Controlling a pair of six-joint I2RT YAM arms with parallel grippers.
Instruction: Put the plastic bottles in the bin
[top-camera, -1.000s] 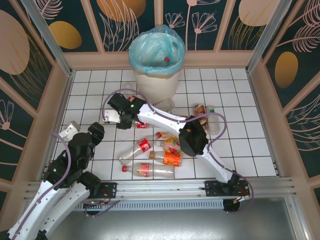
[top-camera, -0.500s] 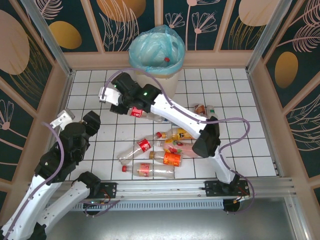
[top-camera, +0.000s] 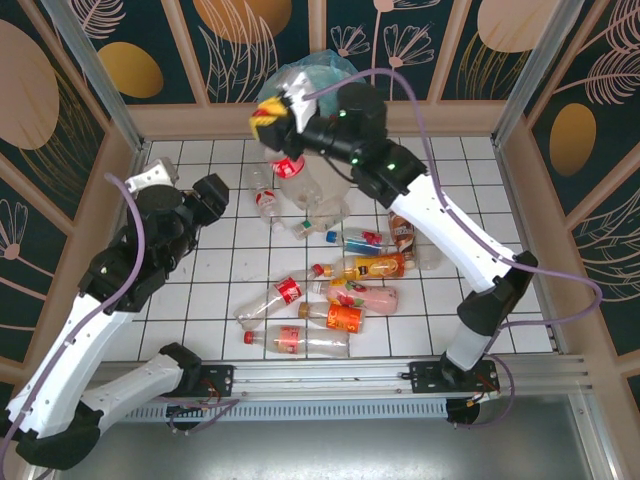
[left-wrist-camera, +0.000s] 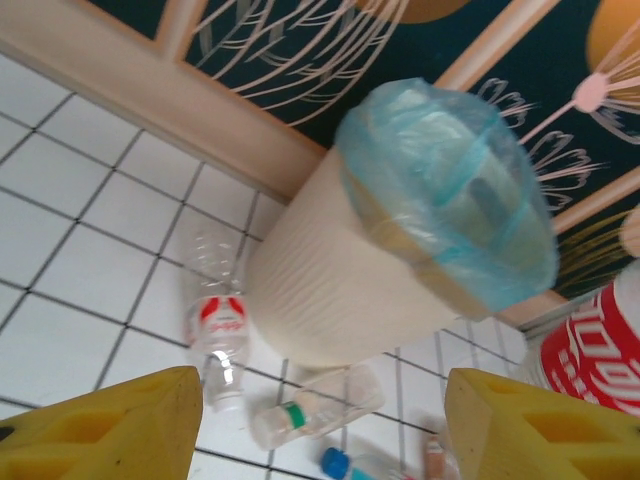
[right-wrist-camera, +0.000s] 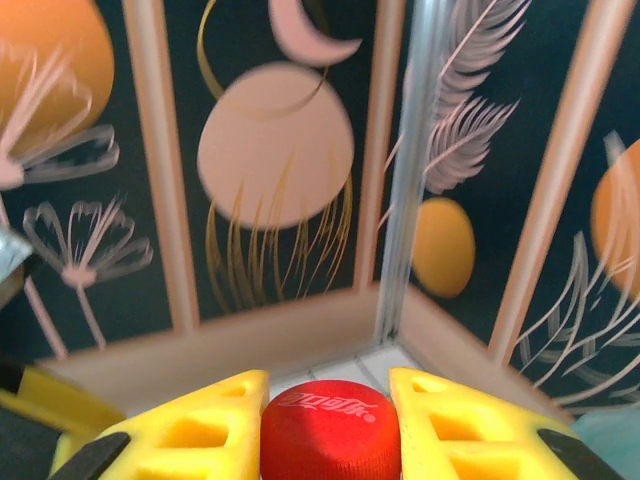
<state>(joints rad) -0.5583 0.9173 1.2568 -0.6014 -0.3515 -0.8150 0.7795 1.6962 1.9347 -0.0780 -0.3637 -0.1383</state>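
The held bottle (top-camera: 288, 166), clear with a red label, hangs from the right gripper (right-wrist-camera: 328, 388), whose yellow fingers are closed on either side of its red cap (right-wrist-camera: 330, 435). In the top view it sits high at the left side of the bin (top-camera: 322, 195), near the rim. From the left wrist view it appears to be beside the mouth lined with the blue bag (left-wrist-camera: 450, 190), not over it.

The main risk is an early release. Let go here, the bottle would likely strike the rim or drop outside the bin. The hold is on the cap end alone, so the body could swing or slip out in a quick move, and the loose bag edge could snag it.

The left gripper (left-wrist-camera: 320, 430) is spread wide and holds nothing. It faces the bin from the left, so the 2 arms could clash if both close in.

On the tiled floor (top-camera: 200, 150), a clear red-labelled bottle (left-wrist-camera: 215, 318) lies just beside the bin wall, with a green-banded bottle (left-wrist-camera: 310, 408) near it. An orange bottle (top-camera: 375, 267), a pink bottle (top-camera: 362, 297) and several others lie scattered nearer the arms. The rim is judged the only thing in the held bottle's way.
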